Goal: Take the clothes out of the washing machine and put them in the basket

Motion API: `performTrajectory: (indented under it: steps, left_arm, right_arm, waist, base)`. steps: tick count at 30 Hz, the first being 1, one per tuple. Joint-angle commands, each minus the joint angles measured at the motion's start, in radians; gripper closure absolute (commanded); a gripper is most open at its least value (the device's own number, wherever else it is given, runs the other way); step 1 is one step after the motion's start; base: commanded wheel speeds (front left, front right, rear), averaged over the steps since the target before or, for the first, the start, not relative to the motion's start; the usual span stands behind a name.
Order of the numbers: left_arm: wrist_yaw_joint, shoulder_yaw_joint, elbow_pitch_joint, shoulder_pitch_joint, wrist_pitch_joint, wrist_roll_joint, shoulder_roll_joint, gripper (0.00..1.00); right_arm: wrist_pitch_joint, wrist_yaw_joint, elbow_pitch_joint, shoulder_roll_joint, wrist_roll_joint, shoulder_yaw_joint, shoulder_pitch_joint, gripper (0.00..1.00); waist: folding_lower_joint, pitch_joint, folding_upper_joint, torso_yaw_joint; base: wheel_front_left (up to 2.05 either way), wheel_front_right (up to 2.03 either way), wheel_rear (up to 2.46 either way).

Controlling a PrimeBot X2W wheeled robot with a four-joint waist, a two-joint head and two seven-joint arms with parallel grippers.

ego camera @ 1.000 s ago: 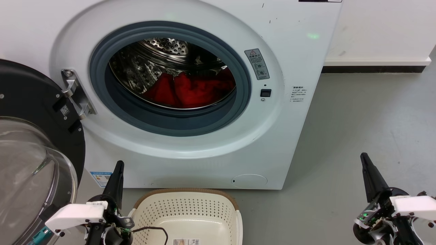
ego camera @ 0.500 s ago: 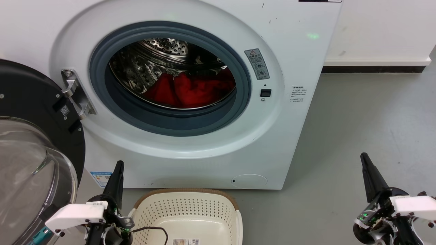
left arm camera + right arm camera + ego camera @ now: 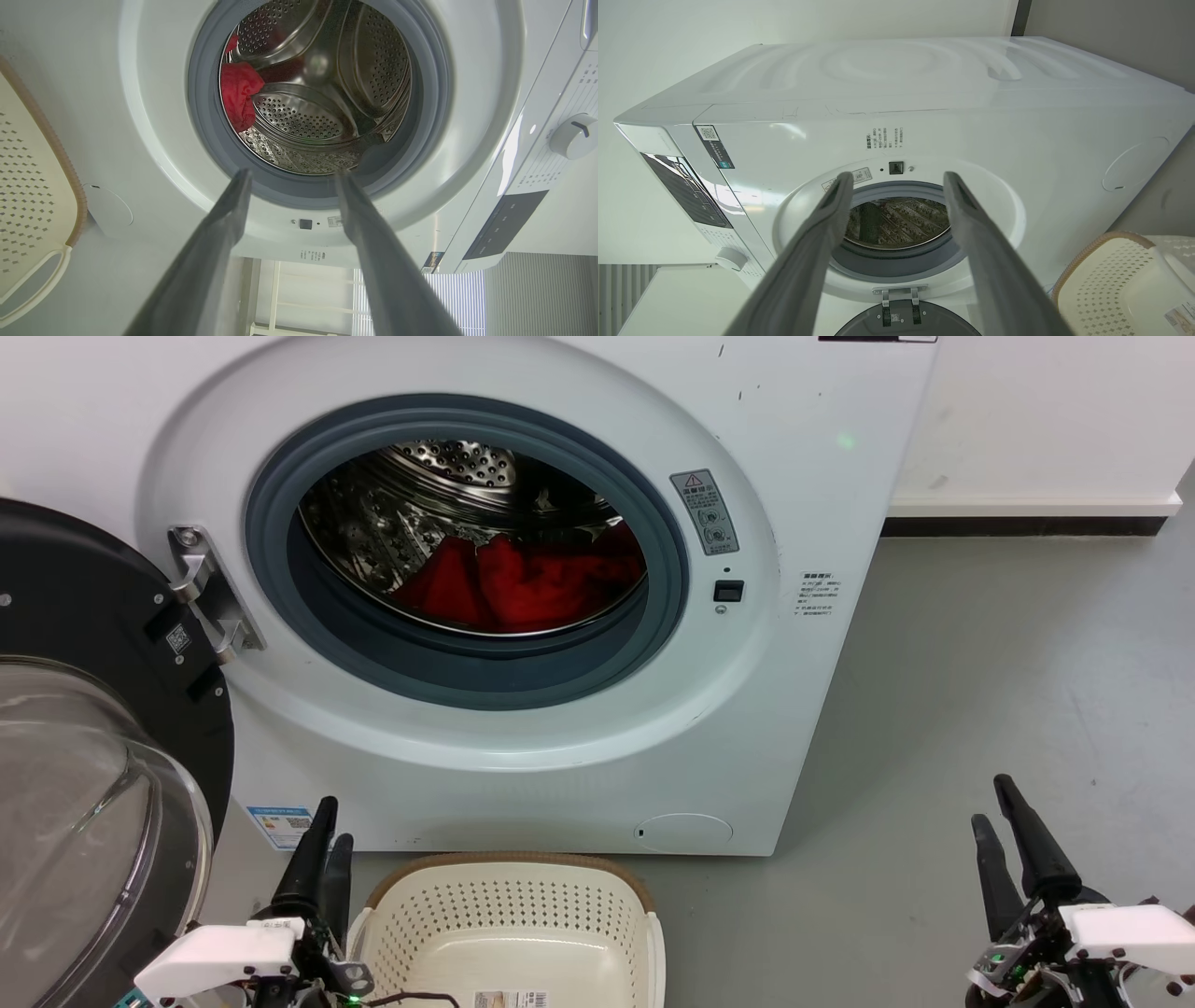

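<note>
Clothes (image 3: 523, 590) in washing machine (image 3: 560, 784); basket (image 3: 509, 861) below; left gripper (image 3: 334, 819), right gripper (image 3: 990, 800) spread.

**Floor** (image 3: 980, 663): smooth matt grey with faint pale scuffs. At the back it meets a dark skirting strip (image 3: 1022, 526) under a white wall.

**Standing on it:**
1. **Washing machine** (image 3: 812, 476): a white front-loader, upright. Its base meets the floor in a straight edge and casts a soft shadow on the grey beside it. Its door (image 3: 84, 588), black-framed with a glass bowl, is swung wide open on its hinge and hangs above the floor.
2. **Basket** (image 3: 509, 861): cream perforated plastic with a brown woven-look rim. It stands upright on the floor just in front of the machine's base, below the porthole. Whether the two touch cannot be told.
</note>
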Motion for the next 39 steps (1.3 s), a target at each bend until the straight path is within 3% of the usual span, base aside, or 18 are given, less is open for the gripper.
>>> performTrajectory:
  steps: [1,7,26,39]
  left_arm:
    - [0.000,0.002,-0.027,-0.018,-0.014,0.015,0.001,0.00]
    - [0.006,0.012,-0.052,-0.014,-0.039,0.103,0.002,0.00]
    - [0.117,-0.053,-0.142,0.015,-0.123,0.545,0.002,0.00]
    - [0.147,-0.079,-0.183,0.037,-0.171,0.754,0.012,0.00]
  right_arm:
    - [-0.012,0.000,-0.016,0.000,-0.008,0.005,-0.016,0.00]
    - [-0.037,0.000,-0.022,0.000,-0.085,-0.002,-0.010,0.00]
    - [-0.121,0.000,-0.158,0.000,-0.594,0.030,0.027,0.00]
    - [-0.169,0.000,-0.205,0.000,-0.844,0.051,0.060,0.00]
  waist:
    - [0.0000,0.000,0.0000,0.000]
    - [0.0000,0.002,0.0000,-0.001]
    - [0.0000,0.010,0.0000,-0.002]
    - [0.0000,0.014,0.0000,-0.002]
  base:
    - [0.00,0.00,0.00]
    - [0.00,0.00,0.00]
    - [0.00,0.00,0.00]
    - [0.00,0.00,0.00]
